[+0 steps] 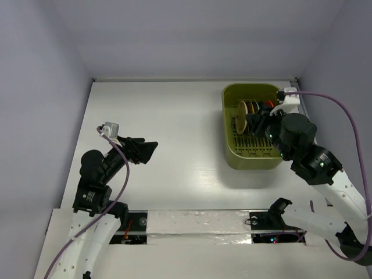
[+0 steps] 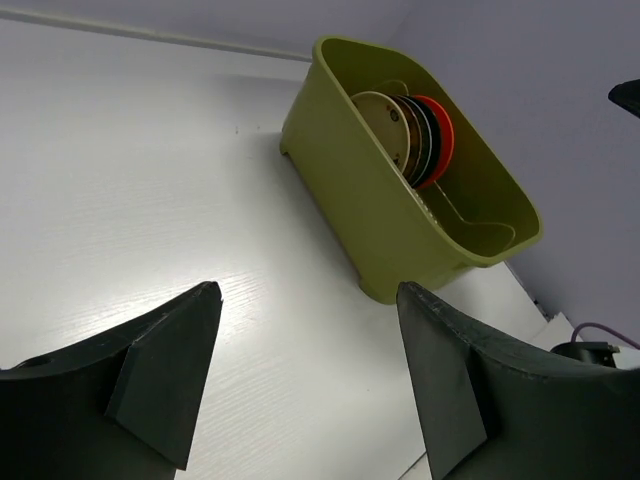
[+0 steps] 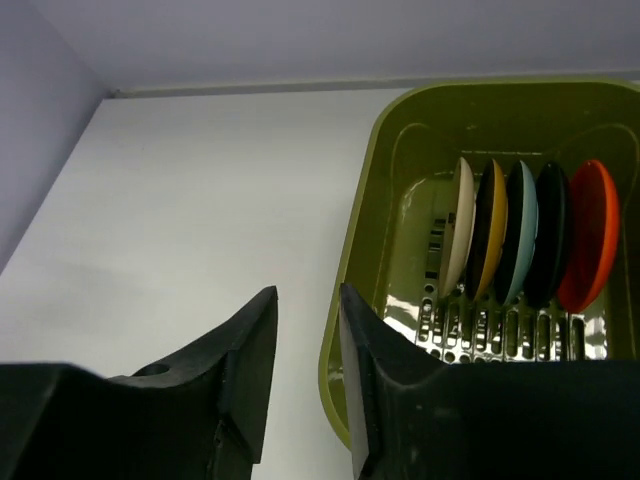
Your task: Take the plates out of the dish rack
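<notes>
Glossy olive plastic dish rack; smooth, shiny plates, perhaps ceramic; matt white woodgrain table.

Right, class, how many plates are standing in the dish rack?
5, upright side by side in the rack: beige plate, yellow plate, teal plate, black plate, orange-red plate. The dark shape between teal and orange-red is the black plate.
</notes>
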{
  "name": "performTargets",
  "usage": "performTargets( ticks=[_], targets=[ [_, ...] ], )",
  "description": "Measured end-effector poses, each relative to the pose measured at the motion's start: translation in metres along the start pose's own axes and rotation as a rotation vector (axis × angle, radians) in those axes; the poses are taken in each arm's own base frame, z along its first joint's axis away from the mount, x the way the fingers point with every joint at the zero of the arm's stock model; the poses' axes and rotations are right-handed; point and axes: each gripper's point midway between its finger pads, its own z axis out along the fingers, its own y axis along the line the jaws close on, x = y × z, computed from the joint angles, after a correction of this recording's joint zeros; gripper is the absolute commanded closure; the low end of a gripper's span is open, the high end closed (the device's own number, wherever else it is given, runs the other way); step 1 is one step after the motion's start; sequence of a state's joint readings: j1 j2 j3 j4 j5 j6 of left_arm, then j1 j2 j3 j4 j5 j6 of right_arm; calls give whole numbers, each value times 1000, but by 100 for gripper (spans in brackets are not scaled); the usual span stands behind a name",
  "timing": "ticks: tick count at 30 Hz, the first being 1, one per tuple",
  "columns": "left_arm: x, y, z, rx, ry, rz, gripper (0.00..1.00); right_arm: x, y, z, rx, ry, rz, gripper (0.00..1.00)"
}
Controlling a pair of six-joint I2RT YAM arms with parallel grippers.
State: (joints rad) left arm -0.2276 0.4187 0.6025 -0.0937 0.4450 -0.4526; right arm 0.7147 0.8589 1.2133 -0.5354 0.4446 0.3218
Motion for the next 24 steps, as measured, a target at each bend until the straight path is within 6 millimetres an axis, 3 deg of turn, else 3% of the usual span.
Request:
performTargets(
  ticks=[2, 3, 5, 8, 11, 12, 15, 20, 21, 24],
  targets=[
    [0, 0, 0, 0, 0, 1, 34, -1, -2, -1, 9, -2, -6, 64],
    [0, 0, 0, 0, 0, 1, 36, -1, -3, -1, 17, 0, -9, 82],
    [0, 0, 0, 1, -2, 1, 48, -1, -8, -1, 41, 5, -25, 100],
    [-1, -1, -1, 5, -5, 4, 62, -4, -14, 1, 93, 11, -41, 100],
    [-1, -2, -2, 6, -9, 4, 96, -9, -18, 6, 138, 14, -62, 100],
    [-2, -2, -2, 5, -11, 1, 100, -9, -19, 9, 150, 18, -68, 100],
    [-2, -1, -3, 0, -17, 6, 100, -2, -26, 24, 201, 46, -95, 100],
    [-4, 0, -3, -9, -27, 8, 99, 20, -59, 60, 326, 139, -147, 98],
    [-4, 1, -3, -12, -29, 7, 88, 27, -65, 67, 346, 163, -156, 94],
    [-5, 2, -4, -21, -35, 8, 69, 43, -73, 86, 372, 226, -184, 70]
  ],
)
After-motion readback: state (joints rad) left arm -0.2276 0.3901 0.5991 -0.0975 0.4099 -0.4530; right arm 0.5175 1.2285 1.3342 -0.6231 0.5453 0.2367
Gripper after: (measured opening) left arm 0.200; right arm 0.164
